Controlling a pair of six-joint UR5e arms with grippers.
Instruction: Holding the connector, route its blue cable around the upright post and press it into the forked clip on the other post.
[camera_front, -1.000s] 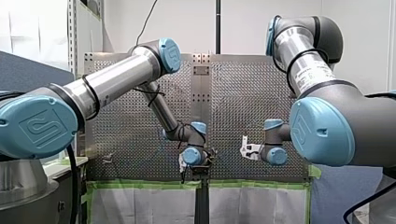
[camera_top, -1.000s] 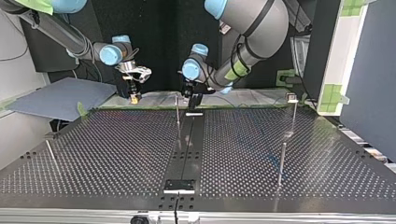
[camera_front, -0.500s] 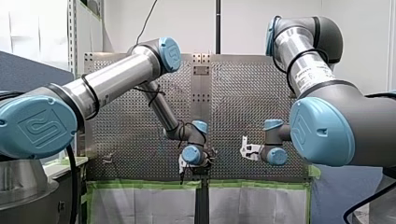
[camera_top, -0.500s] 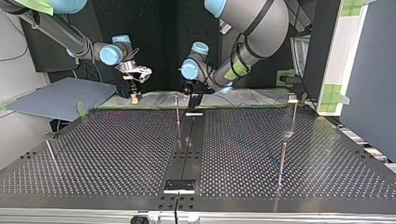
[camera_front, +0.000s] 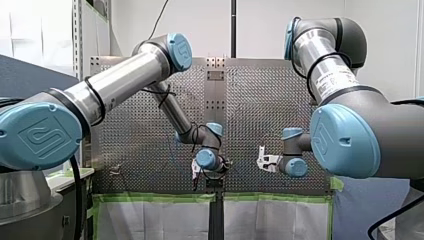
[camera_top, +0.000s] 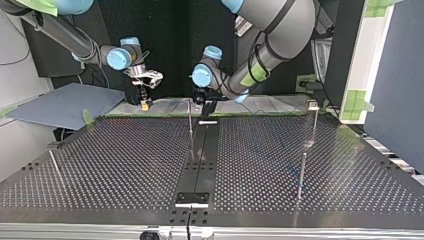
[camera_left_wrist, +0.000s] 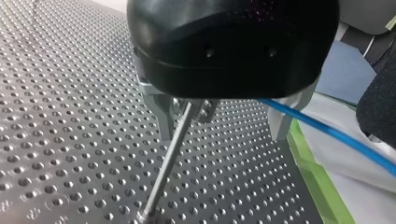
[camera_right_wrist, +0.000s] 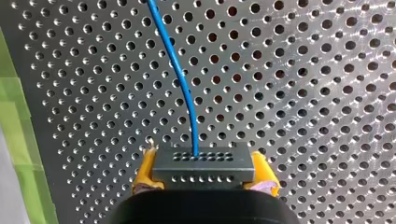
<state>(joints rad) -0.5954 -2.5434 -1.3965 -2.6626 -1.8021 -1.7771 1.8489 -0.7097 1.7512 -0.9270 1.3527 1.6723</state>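
Observation:
In the right wrist view my right gripper (camera_right_wrist: 203, 179) is shut with its yellow pads (camera_right_wrist: 145, 170) on a dark grey connector (camera_right_wrist: 203, 163). A blue cable (camera_right_wrist: 180, 84) runs out of the connector over the perforated upright panel. In the left wrist view my left gripper (camera_left_wrist: 222, 123) stands open, its metal fingers (camera_left_wrist: 163, 119) astride a thin upright post (camera_left_wrist: 168, 156). The blue cable (camera_left_wrist: 336, 135) crosses the other finger. In the top view my right gripper (camera_top: 144, 99) hangs at the far edge, left of my left gripper (camera_top: 205, 106) and the post (camera_top: 190, 120).
More thin posts stand on the panel in the top view: two at the right (camera_top: 315, 125) (camera_top: 301, 175) and one at the left (camera_top: 54, 165). A black strip (camera_top: 202, 150) runs down the panel's middle. Green tape (camera_left_wrist: 317, 182) lines the panel's edge by the arms.
My left arm's wrist has shifted a little, slightly left in the top view, staying over the post. My right gripper has kept its place and its hold on the connector.

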